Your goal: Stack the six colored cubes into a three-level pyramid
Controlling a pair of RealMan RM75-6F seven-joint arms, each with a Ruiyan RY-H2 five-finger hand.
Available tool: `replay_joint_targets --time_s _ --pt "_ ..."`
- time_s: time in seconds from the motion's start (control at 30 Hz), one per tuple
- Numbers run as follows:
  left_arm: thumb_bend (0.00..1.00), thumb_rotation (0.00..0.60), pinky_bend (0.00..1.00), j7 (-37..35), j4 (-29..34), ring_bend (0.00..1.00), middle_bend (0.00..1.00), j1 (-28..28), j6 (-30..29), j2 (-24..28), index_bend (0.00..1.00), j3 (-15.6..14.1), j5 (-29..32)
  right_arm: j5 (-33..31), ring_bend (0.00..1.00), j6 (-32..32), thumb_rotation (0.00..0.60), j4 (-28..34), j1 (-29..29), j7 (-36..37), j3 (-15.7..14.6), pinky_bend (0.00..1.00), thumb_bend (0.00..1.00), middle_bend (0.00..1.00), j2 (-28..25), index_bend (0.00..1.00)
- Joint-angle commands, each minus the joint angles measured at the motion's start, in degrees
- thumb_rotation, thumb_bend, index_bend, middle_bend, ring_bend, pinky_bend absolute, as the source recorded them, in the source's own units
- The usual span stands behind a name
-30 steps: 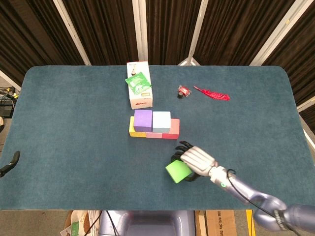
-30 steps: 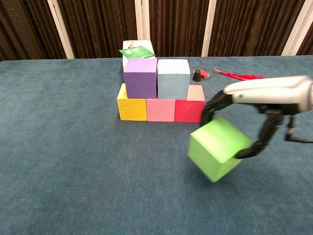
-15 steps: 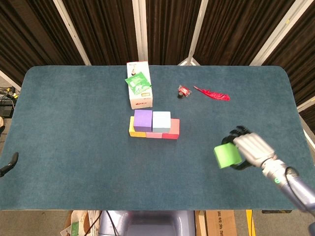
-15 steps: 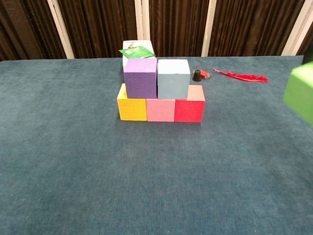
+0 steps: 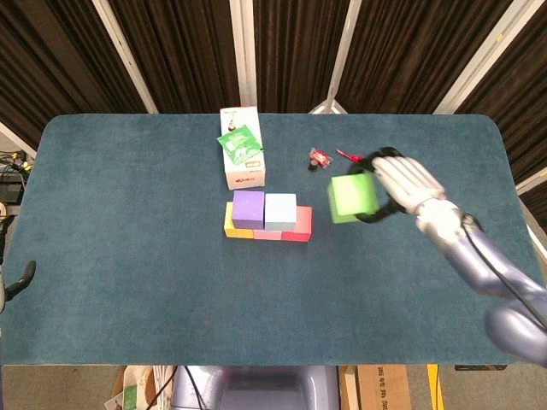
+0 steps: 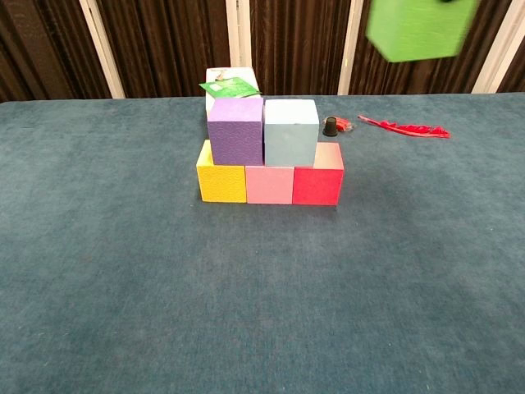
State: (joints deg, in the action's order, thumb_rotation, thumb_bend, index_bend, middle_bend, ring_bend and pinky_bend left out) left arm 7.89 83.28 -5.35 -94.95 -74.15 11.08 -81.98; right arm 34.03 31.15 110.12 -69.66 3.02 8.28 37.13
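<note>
My right hand (image 5: 403,182) grips a green cube (image 5: 352,196) in the air, to the right of the stack and above its height. In the chest view the green cube (image 6: 418,29) shows at the top edge, with the hand almost out of frame. The stack has a yellow cube (image 6: 221,180), a pink cube (image 6: 269,184) and a red cube (image 6: 317,182) in a row. A purple cube (image 6: 235,130) and a light blue cube (image 6: 290,131) sit on top of them. Only a dark sliver of my left hand (image 5: 20,279) shows at the table's left edge.
A white box (image 5: 242,158) with a green packet on it stands right behind the stack. A small black cap (image 6: 330,126) and a red feather (image 6: 406,129) lie at the back right. Dark curtains hang behind the table.
My right hand swung the green cube from the front of the table out to the right, then up and back. It now hovers beside the stack. The stack has not moved.
</note>
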Motion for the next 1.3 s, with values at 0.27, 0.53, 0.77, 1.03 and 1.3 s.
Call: replay_joint_targets --time_s 0.27,0.53,0.77,1.03,1.3 --pt "0.36 0.600 0.00 -3.12 -1.50 0.00 0.05 -0.07 0.14 0.32 0.12 2.01 2.49 -39.61 0.17 12.96 0.600 -6.78 -25.93 -22.83 -7.12 0.00 0.24 0.37 20.75 0.38" --pt "0.36 0.600 0.00 -3.26 -1.50 0.00 0.05 -0.45 1.39 0.43 0.12 1.77 2.96 -50.84 0.18 15.98 0.600 -10.50 -29.66 -26.76 -3.42 0.00 0.24 0.37 26.20 0.38" --pt "0.36 0.600 0.00 -3.82 -1.28 0.00 0.05 -0.31 1.13 0.71 0.12 1.87 3.08 -52.73 0.18 18.27 0.600 -12.24 -29.69 -29.19 -0.35 0.00 0.24 0.37 28.73 0.38" --pt "0.36 0.600 0.00 -4.47 -0.96 0.00 0.05 -0.19 1.09 1.16 0.12 2.13 3.54 -55.62 0.18 19.27 0.600 -14.35 -29.42 -32.93 2.33 0.00 0.24 0.37 31.57 0.38" --pt "0.36 0.600 0.00 -5.16 -0.75 0.00 0.05 -0.05 1.03 1.62 0.12 2.47 4.08 -56.59 0.18 20.70 0.600 -15.90 -28.19 -35.91 4.97 0.00 0.24 0.37 33.31 0.38"
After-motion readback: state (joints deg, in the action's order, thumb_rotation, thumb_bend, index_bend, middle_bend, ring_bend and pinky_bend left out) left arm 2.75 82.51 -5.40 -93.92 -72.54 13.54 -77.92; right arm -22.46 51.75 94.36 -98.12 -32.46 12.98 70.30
